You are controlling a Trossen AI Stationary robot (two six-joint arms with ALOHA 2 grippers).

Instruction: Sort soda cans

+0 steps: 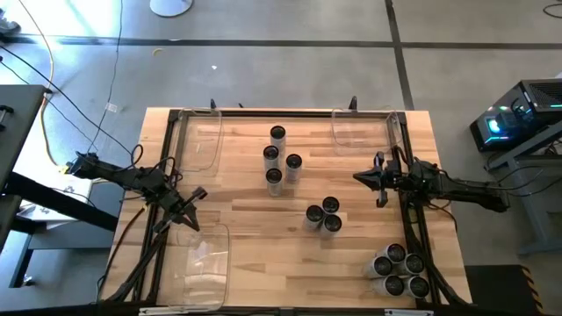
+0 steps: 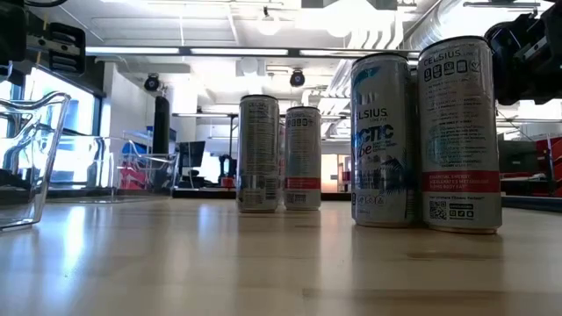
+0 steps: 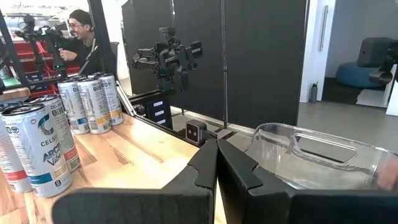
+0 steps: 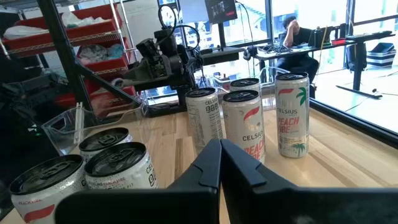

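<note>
Closest to my left wrist camera sits the left end effector (image 3: 217, 163), its two dark fingers pressed together and holding nothing. I read it as parked: from above, the left end effector (image 1: 191, 209) hangs over the table's left edge, just beside the near clear bin (image 1: 200, 263), so a can could be dropped there with a short move once one is picked.

On the other side, the right end effector (image 4: 219, 163) is likewise clenched and empty, pointed across the table (image 1: 246, 206) toward the cans. In the high view it (image 1: 379, 180) sits by the right edge, below the far-right clear bin (image 1: 362, 132), another bin within easy reach.

Moving outward, the soda cans stand upright in three clusters, none in a bin yet, so I judge the sorting has barely begun. A group of four (image 1: 280, 158) stands in the middle toward the far edge; three darker-topped cans (image 1: 323, 214) huddle near the centre; five silvery ones (image 1: 399, 272) crowd the near right corner. The right wrist view shows the middle cans (image 4: 242, 124) straight ahead, probably the easiest first target.

A third clear bin (image 1: 200, 140) lies at the far left. The tight clusters worry me: cans touching one another leave little finger room.

A person (image 3: 79, 37) sits in the room beyond.
</note>
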